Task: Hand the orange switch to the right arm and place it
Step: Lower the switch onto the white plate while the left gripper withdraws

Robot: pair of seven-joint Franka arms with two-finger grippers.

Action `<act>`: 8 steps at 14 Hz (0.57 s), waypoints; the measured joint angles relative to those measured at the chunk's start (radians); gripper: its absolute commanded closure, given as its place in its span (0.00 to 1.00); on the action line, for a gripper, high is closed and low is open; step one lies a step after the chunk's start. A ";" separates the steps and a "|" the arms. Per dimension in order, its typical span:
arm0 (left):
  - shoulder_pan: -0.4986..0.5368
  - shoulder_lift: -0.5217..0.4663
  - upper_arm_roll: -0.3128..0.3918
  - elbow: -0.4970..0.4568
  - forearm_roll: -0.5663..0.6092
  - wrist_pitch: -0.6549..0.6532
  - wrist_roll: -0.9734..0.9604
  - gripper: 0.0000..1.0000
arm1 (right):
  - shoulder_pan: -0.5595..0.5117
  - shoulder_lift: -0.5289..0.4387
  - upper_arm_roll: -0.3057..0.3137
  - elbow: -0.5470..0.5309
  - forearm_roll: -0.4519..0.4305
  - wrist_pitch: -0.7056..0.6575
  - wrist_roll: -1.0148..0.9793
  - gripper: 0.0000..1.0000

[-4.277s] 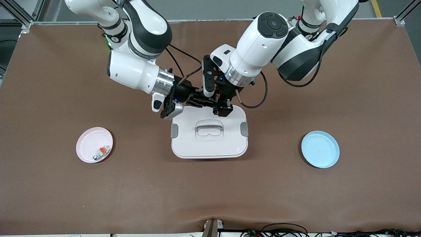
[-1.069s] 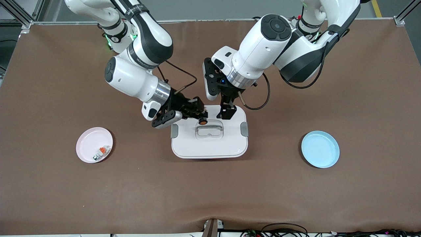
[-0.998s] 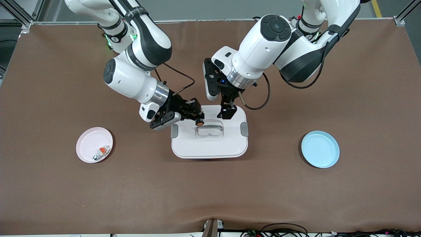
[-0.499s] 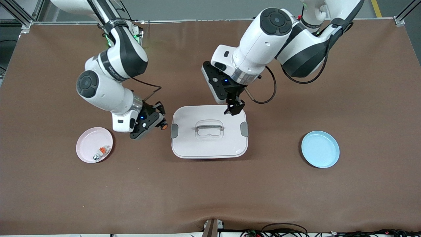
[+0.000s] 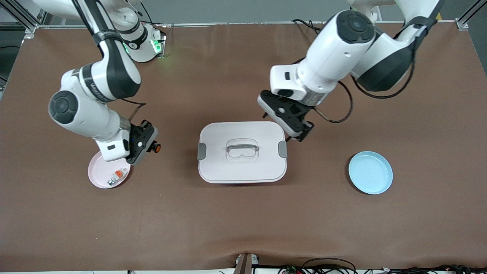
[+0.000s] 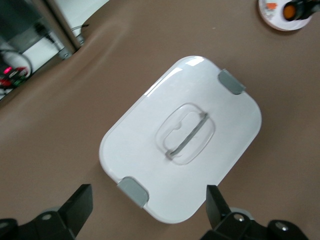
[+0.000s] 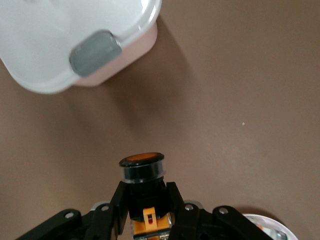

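- The right tool (image 5: 151, 146) is clamped on the orange switch (image 5: 155, 147), holding it in the air over bare counter (image 5: 243, 220) just beside the pink plate (image 5: 99, 176).
- In the front view the switch lies roughly level, its long axis running along the counter. Its round orange button end points toward the white lidded box (image 5: 242, 152) at the counter's middle.
- The right wrist view shows the switch (image 7: 143, 186) sticking straight out from between the two black fingers (image 7: 117, 205). The black body is pinched at its sides, and the orange-topped button end projects past the fingertips. An orange mark shows on the body between the fingers.
- The pink plate sits toward the right arm's end of the counter. A small white piece with an orange tab (image 5: 117, 175) lies in it, near the rim that faces the front camera.
- The left tool (image 5: 302, 134) hangs over the counter beside the box's edge toward the left arm's end. Its fingers are spread wide and hold nothing. In the left wrist view both fingertips (image 6: 80, 203) frame the box (image 6: 182, 137) from above.
- The box's lid is on, with a grey latch (image 5: 201, 151) on each short side and a recessed handle (image 5: 242, 147) in the centre.
- A light blue plate (image 5: 370, 172) lies toward the left arm's end of the counter.
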 measured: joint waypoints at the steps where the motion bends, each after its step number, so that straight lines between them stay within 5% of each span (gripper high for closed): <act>1: 0.014 -0.009 0.003 0.001 0.000 -0.035 -0.036 0.00 | -0.024 0.000 -0.001 -0.003 -0.005 -0.001 -0.057 1.00; 8: 0.097 -0.059 0.057 0.000 0.069 -0.225 -0.354 0.00 | -0.199 -0.021 -0.003 -0.077 -0.010 0.028 -0.409 1.00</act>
